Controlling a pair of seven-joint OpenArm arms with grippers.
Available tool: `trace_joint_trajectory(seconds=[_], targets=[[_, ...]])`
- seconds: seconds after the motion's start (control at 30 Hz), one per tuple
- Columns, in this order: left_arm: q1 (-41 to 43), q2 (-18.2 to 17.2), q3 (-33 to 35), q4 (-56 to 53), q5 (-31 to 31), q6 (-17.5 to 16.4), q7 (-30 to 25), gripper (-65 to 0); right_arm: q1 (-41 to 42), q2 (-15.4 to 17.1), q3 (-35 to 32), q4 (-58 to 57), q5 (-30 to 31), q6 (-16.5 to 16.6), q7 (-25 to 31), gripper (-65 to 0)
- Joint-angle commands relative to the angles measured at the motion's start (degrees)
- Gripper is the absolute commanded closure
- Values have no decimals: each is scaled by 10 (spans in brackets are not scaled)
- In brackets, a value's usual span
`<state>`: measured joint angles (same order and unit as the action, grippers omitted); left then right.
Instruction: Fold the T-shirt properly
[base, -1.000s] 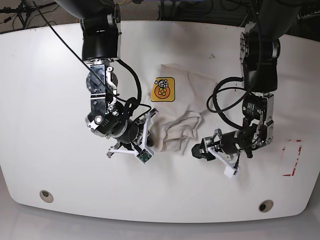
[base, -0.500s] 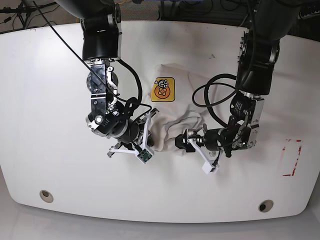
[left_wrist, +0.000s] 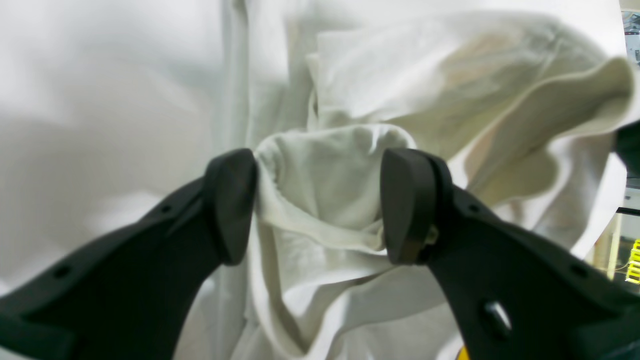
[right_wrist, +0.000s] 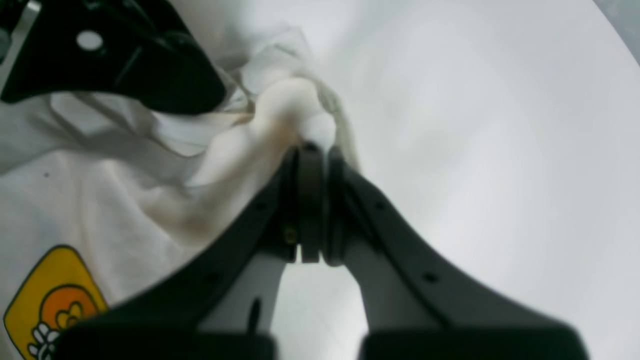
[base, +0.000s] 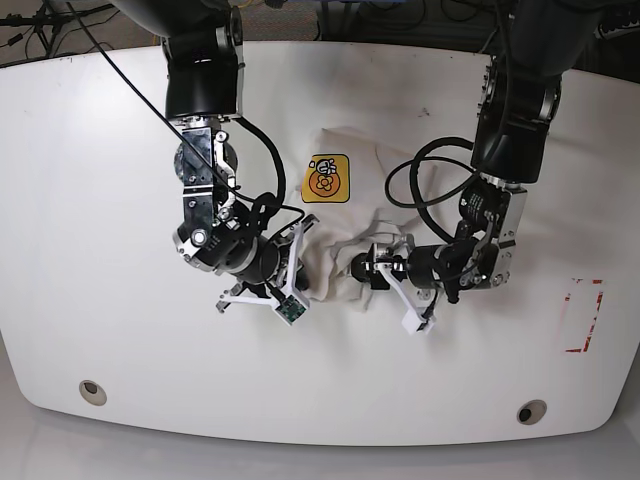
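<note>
Surface: white desk (base: 90, 200) with rounded corners, dark clutter of cables beyond its far edge.
T-shirt (base: 370, 215): off-white, bunched and wrinkled, lying near the middle of the desk; yellow-orange badge (base: 326, 179) faces up toward the far edge.
Right gripper (right_wrist: 312, 150): fingers pressed shut on a pinch of the T-shirt's edge, on the cloth's near side.
Left gripper (left_wrist: 320, 200): fingers spread apart, a rolled fold of cloth sitting between them; one pad (left_wrist: 232, 200) touches the fabric, no clamp yet.
Step in hand: judged as taking the second hold, so both arms can lift and spread the cloth.
Next move calls for: closing the left fingers on that one fold only, not on layers under it, then drawing the two holds apart.
Risk: cloth is crumpled; a thick grab could drag the whole heap.
</note>
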<state>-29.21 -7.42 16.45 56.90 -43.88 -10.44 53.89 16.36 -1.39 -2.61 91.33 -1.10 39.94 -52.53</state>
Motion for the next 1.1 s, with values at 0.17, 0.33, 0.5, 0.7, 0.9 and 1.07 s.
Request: trace_joint_trajectory(seconds=[0.17, 0.33, 0.5, 0.7, 0.9, 1.07], targets=[[-22, -12, 9, 12, 22, 39, -14, -376, 14, -1, 1, 9, 10, 1, 15, 0], [-23, -9, 9, 10, 52, 42, -14, -378, 14, -1, 2, 9, 10, 1, 15, 0], [-23, -8, 9, 8, 52, 42, -14, -378, 14, -1, 2, 9, 10, 1, 15, 0], [-22, -2, 7, 7, 51, 42, -14, -378, 7, 0, 2, 9, 10, 1, 15, 0], [-22, 8, -6, 7, 18, 32, -13, -378, 5, 0, 2, 9, 10, 1, 15, 0], [-22, 8, -5, 6, -11, 31, -13, -378, -1, 0, 2, 9, 10, 1, 15, 0]])
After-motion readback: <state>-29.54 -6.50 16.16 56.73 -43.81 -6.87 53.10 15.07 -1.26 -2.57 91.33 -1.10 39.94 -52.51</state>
